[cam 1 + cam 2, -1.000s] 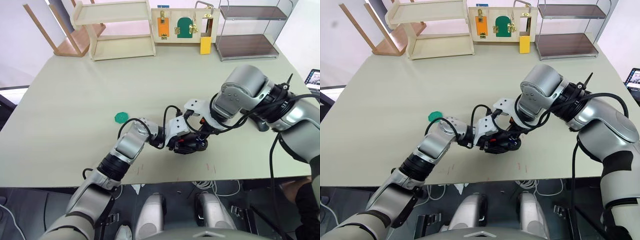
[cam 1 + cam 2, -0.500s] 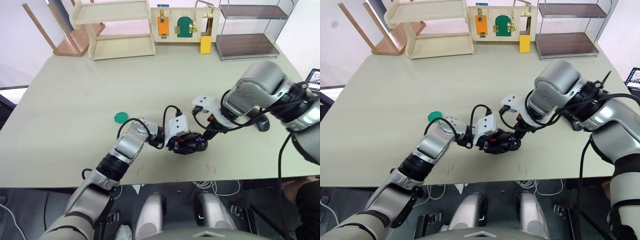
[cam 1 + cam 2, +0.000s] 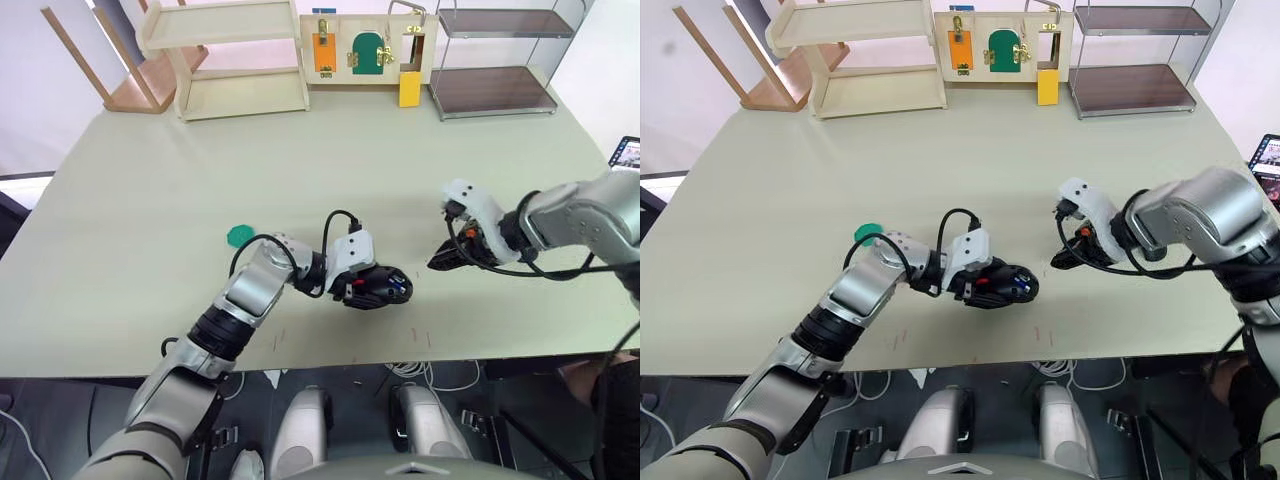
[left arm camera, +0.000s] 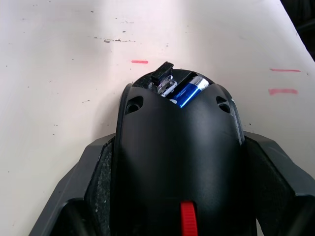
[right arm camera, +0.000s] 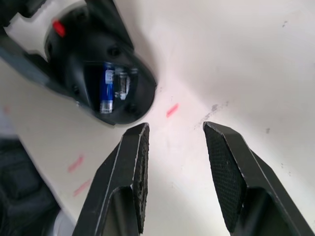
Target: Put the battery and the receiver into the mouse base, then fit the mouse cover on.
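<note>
Battery (image 4: 188, 91) inside mouse base (image 4: 178, 147), in left gripper (image 3: 362, 285).

Left claw (image 3: 385, 288) clamped, right claw (image 5: 174, 162) agape

It looked like a robotics lab: a bare counter (image 3: 150, 200) carried a latch-and-lock practice board (image 3: 366, 50), wooden racks (image 3: 235, 55) and a metal shelf (image 3: 495, 60).

table (image 3: 150, 180) | on it: green disc (image 3: 239, 235), mouse base (image 3: 375, 288), wooden shelf (image 3: 235, 60), metal rack (image 3: 495, 60)
</note>
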You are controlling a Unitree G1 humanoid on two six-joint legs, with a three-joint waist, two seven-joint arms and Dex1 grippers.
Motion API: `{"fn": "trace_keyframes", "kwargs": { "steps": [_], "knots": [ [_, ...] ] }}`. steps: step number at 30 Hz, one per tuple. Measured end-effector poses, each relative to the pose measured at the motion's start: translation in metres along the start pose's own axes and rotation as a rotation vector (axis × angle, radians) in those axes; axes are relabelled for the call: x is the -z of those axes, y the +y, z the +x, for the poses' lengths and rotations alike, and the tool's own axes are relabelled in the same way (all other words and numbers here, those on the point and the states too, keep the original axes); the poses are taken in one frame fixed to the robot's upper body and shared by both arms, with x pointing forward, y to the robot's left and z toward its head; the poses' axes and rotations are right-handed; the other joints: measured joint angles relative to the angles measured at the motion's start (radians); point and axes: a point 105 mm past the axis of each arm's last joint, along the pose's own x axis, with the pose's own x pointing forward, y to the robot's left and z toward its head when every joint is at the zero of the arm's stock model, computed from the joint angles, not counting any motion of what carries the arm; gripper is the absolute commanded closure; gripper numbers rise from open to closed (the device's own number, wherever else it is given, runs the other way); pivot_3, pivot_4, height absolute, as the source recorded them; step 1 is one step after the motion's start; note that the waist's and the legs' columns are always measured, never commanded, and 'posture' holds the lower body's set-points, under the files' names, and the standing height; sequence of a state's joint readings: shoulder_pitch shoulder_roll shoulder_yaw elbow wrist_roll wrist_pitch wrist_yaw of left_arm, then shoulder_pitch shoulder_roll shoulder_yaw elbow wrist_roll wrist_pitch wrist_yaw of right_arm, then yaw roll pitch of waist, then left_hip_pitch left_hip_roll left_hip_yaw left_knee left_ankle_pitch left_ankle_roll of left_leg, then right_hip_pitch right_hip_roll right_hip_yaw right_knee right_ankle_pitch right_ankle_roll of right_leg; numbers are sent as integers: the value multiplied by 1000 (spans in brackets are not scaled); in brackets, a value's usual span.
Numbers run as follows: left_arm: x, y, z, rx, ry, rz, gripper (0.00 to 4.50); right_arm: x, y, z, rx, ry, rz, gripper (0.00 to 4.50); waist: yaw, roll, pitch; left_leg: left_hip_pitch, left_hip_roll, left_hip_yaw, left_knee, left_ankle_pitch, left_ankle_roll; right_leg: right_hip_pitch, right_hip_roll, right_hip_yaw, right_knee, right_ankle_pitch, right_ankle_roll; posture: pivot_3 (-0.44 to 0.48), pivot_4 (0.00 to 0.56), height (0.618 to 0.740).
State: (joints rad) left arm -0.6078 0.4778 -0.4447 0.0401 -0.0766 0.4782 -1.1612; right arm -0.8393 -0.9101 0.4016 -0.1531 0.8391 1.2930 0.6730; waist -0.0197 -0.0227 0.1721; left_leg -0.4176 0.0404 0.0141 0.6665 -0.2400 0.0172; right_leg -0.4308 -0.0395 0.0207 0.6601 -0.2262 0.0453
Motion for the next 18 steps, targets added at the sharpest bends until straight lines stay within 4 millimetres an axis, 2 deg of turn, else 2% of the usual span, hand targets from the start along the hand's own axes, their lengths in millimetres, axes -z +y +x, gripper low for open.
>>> {"fn": "trace_keyframes", "kwargs": {
  "steps": [1,4,6,10,18],
  "knots": [
    [0,-1,-1,0,6,2,1507,4,2,0,-16,-59,-9,2685,1,0,0,0,0,0,0,0,0,0,0,0,0,0,0,0,150,740],
    [2,-1,-3,-9,16,-2,1507,8,8,-1,-43,-145,-37,3425,-3,0,0,1,1,1,0,0,0,0,1,2,0,-1,2,0,150,740],
    [3,-2,-4,-19,20,-5,1507,4,9,-3,-31,-226,-87,4421,-7,0,0,2,1,1,0,0,0,0,2,2,1,-1,2,0,150,740],
    [4,-4,-5,-30,20,-16,1507,7,8,-4,2,-324,-157,4479,-6,-1,0,2,1,1,0,0,0,1,2,2,0,-2,3,0,150,740],
    [6,-7,-5,-48,13,-28,1507,30,23,17,-21,-431,-272,4479,-7,-1,0,3,1,2,1,0,0,1,3,3,1,-2,3,0,150,740]
  ]
}}
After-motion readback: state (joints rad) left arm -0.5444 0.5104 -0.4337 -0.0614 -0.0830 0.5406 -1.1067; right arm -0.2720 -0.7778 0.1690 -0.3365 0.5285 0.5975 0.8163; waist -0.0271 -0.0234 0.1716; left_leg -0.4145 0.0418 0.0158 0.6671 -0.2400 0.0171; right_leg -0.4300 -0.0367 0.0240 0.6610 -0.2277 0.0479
